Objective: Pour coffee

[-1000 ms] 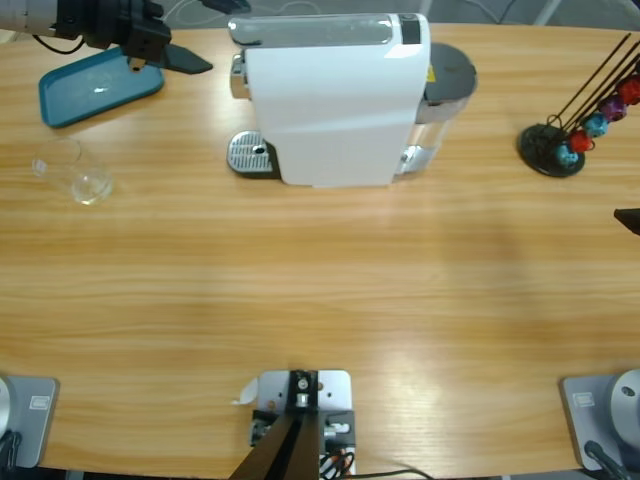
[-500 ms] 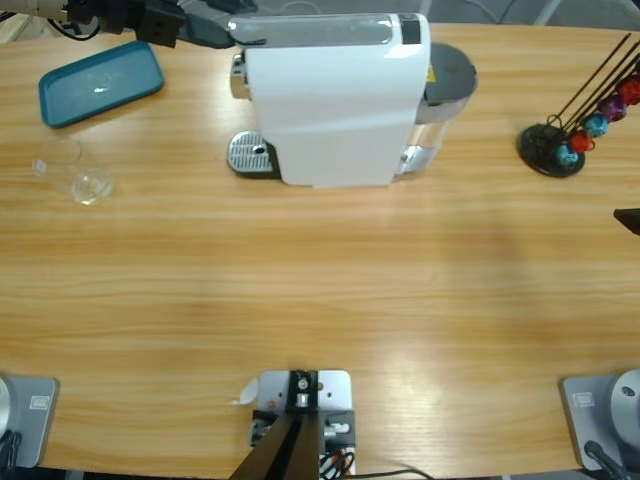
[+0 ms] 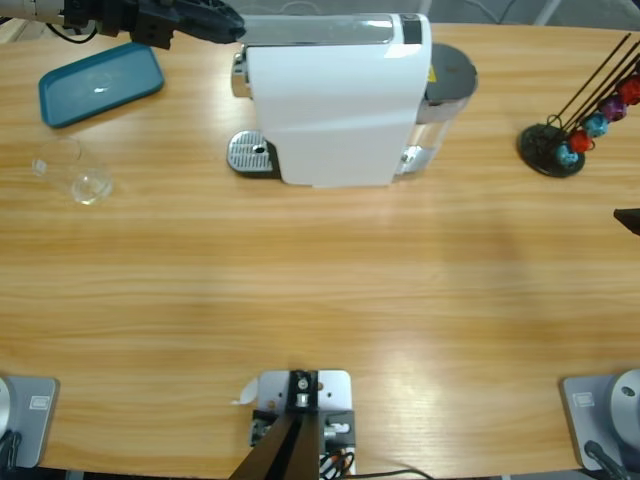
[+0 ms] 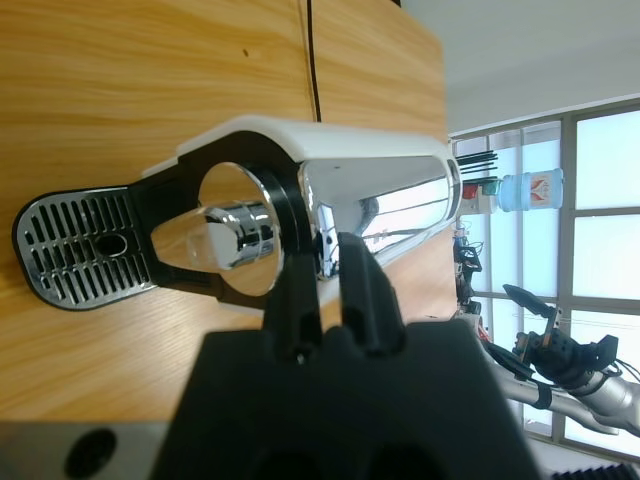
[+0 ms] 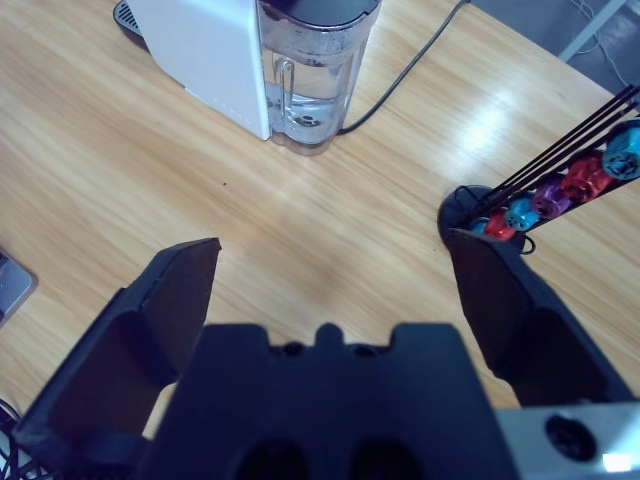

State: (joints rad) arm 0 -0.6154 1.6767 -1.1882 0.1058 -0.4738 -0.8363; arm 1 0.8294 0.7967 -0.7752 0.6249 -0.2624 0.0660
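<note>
Clear glass point(image 3: 72, 170) stands on the wooden tabletop point(image 3: 320, 300) near the left edge, just below a teal tray point(image 3: 100, 84); whether it holds any coffee cannot be told. To its right, well apart, a white coffee machine point(image 3: 335, 100) sits at the back middle, its metal drip grate point(image 3: 250, 155) at the lower left and a clear water tank point(image 5: 315, 70) at its right end. The left gripper point(image 3: 205, 20) reaches in from the upper left corner, its fingers point(image 4: 300, 290) clenched together by the machine's lid, at its top back corner. Far right, a black capsule stand point(image 3: 555, 145) carries red, blue and purple capsules point(image 5: 565, 185). The right gripper point(image 5: 335, 285) hovers with its fingers spread wide, released, grasping nothing.
</note>
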